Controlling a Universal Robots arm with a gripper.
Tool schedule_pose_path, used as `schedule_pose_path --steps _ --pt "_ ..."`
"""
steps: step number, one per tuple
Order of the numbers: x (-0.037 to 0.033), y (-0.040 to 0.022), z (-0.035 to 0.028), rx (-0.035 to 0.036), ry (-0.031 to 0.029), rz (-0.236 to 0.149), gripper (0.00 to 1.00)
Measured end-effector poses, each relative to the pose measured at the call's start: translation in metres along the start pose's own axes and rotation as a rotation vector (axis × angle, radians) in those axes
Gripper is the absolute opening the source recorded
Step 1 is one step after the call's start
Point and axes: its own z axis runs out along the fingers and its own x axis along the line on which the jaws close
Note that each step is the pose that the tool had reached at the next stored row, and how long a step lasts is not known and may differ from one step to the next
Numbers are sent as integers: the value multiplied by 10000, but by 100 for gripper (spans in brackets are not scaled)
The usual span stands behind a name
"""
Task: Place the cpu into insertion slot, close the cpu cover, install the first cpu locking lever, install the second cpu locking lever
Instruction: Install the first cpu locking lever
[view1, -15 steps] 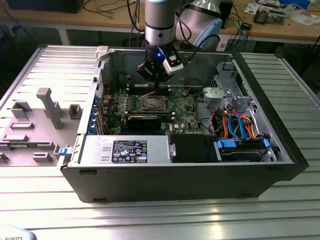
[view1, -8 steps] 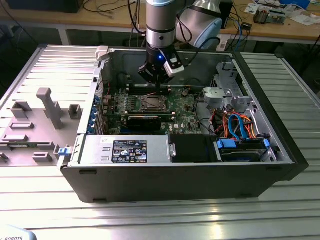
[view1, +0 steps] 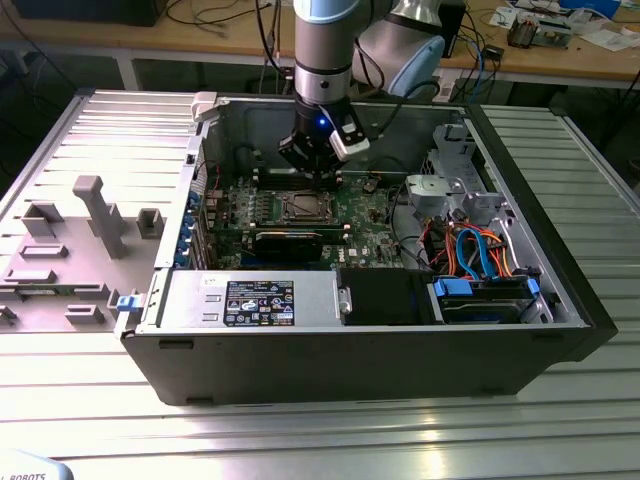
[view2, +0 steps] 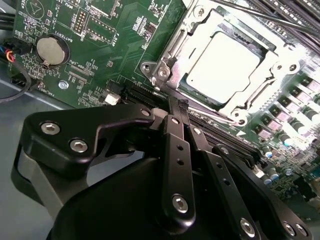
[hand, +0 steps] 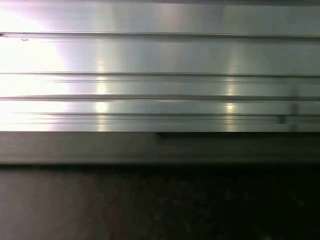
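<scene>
The gripper (view2: 178, 105), closed and empty, sits just beside the cpu cover (view2: 174, 52).

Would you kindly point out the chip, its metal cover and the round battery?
chip (view2: 222, 62), second wrist view, middle of its silver top.
metal cover (view2: 186, 42), second wrist view, frame bar beside the chip.
round battery (view2: 52, 50), second wrist view, its flat face.

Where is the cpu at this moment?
In the second wrist view the cpu sits in the insertion slot, framed by the cpu cover, just beyond the gripper.
</scene>
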Motion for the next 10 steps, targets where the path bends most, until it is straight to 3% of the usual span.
schedule_pose_path --steps 10 --pt "-6 0 16 -3 -2 0 11"
